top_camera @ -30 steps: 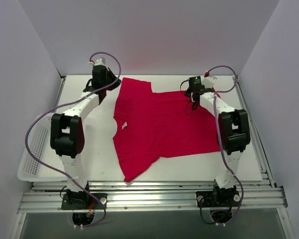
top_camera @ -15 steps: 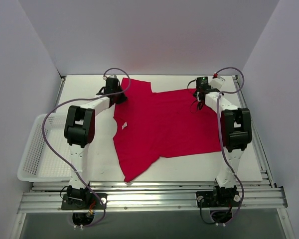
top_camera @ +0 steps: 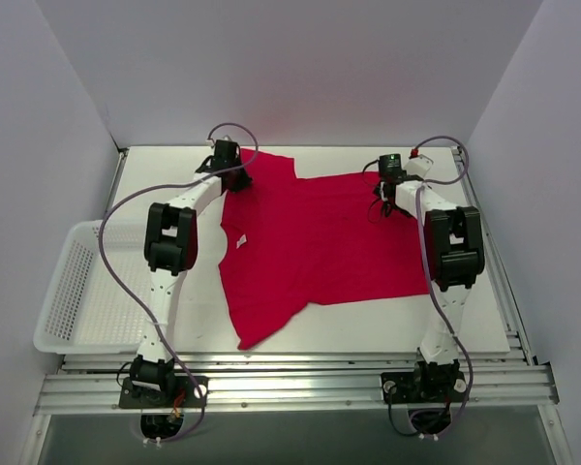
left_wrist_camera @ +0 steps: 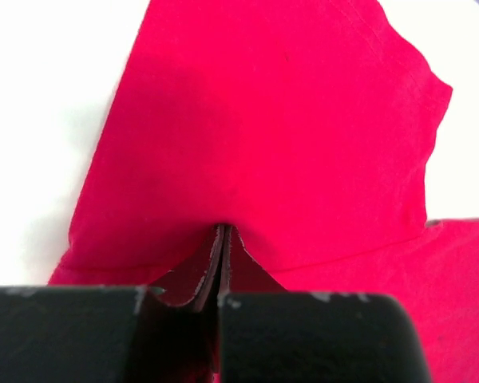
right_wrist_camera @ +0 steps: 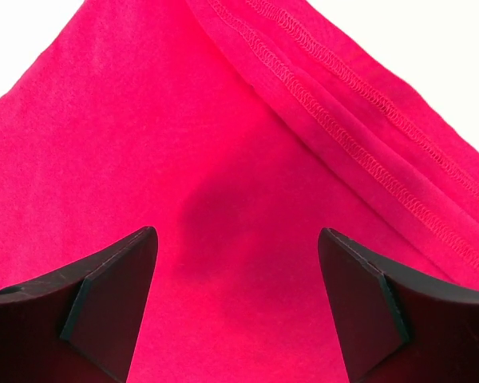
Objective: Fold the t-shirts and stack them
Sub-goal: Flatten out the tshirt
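The bright red t-shirt (top_camera: 310, 242) lies spread flat on the white table, neck to the left, with its small white tag (top_camera: 240, 244) showing. My left gripper (top_camera: 230, 167) is at the far left sleeve. In the left wrist view its jaws (left_wrist_camera: 222, 233) are pressed together at the sleeve (left_wrist_camera: 271, 120), and creases in the cloth run out from the tip. My right gripper (top_camera: 385, 186) is open just above the shirt's far right part. Its fingers (right_wrist_camera: 116, 279) straddle flat red cloth next to a stitched hem (right_wrist_camera: 343, 96).
A white plastic mesh basket (top_camera: 77, 291) stands at the left front of the table. White walls close in the back and both sides. A metal rail (top_camera: 290, 383) runs along the near edge by the arm bases.
My left arm has swung right from beside the shirt onto its far left sleeve. My right gripper has shifted slightly toward the far right. The basket is now uncovered.
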### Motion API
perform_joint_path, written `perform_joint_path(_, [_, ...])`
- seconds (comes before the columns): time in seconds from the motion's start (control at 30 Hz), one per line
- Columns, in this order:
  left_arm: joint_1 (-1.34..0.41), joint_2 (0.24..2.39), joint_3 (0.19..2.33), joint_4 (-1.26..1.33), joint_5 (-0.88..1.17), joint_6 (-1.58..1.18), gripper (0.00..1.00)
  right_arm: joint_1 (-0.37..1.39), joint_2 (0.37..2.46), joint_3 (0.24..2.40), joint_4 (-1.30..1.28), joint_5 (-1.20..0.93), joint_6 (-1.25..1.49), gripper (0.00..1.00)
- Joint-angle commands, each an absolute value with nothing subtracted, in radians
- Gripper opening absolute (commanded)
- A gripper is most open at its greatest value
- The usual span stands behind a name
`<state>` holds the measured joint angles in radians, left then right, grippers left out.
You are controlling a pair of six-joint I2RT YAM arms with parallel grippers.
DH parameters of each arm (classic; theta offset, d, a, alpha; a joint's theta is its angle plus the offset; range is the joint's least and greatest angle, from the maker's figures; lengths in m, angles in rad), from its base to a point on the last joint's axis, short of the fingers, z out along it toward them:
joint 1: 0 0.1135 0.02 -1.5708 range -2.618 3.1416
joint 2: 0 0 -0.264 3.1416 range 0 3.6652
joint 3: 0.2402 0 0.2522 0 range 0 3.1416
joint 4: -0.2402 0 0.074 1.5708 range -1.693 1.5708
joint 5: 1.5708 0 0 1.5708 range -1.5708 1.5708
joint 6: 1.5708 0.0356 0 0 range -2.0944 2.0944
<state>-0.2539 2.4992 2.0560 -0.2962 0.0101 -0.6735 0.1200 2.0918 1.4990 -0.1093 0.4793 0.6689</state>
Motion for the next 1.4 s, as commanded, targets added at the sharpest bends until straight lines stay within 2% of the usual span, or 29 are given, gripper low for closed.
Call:
perform_joint_path(0.0, [-0.241,2.603,2.184,-0.466,-0.032,-0.672,0.03,0.109,2.031,1.508,-0.109,0.497,0.666,0.77])
perform_joint_path(0.23, [-0.210,2.827,2.618,-0.643,0.030,-0.703,0.09,0.110,2.005,1.486,-0.091,0.480,0.666,0.77])
perform_joint_path(0.33, [-0.184,2.859,2.681,-0.571,0.090,-0.719,0.12,0.117,1.982,1.459,-0.072,0.474,0.666,0.77])
perform_joint_path(0.37, [-0.180,2.850,2.653,-0.525,0.107,-0.719,0.16,0.123,1.959,1.451,-0.065,0.474,0.664,0.77])
perform_joint_path(0.43, [-0.172,2.803,2.599,-0.387,0.150,-0.721,0.33,0.147,1.918,1.424,-0.045,0.488,0.657,0.77])
perform_joint_path(0.57, [-0.167,2.699,2.543,-0.290,0.186,-0.723,0.68,0.213,1.833,1.387,-0.032,0.561,0.637,0.79])
perform_joint_path(0.6, [-0.167,2.666,2.533,-0.272,0.198,-0.724,0.83,0.228,1.810,1.378,-0.031,0.577,0.634,0.79])
perform_joint_path(0.63, [-0.169,2.593,2.517,-0.247,0.199,-0.726,0.94,0.244,1.760,1.365,-0.029,0.590,0.632,0.79])
perform_joint_path(0.9, [-0.190,2.061,2.117,-0.159,0.077,-0.657,0.94,0.420,1.447,1.146,-0.009,0.598,0.678,0.82])
perform_joint_path(1.1, [-0.274,1.529,1.532,-0.284,-0.153,-0.681,0.94,0.607,1.212,0.970,-0.060,0.586,0.774,0.82])
perform_joint_path(1.17, [-0.359,1.418,1.278,-0.293,-0.271,-0.731,0.94,0.701,1.138,0.921,-0.084,0.597,0.798,0.81])
perform_joint_path(1.27, [-0.512,1.231,1.015,-0.347,-0.394,-0.845,0.94,0.805,1.062,0.826,-0.103,0.578,0.837,0.81])
perform_joint_path(1.37, [-0.653,1.109,0.854,-0.449,-0.532,-0.966,0.95,0.874,1.016,0.740,-0.109,0.520,0.870,0.81])
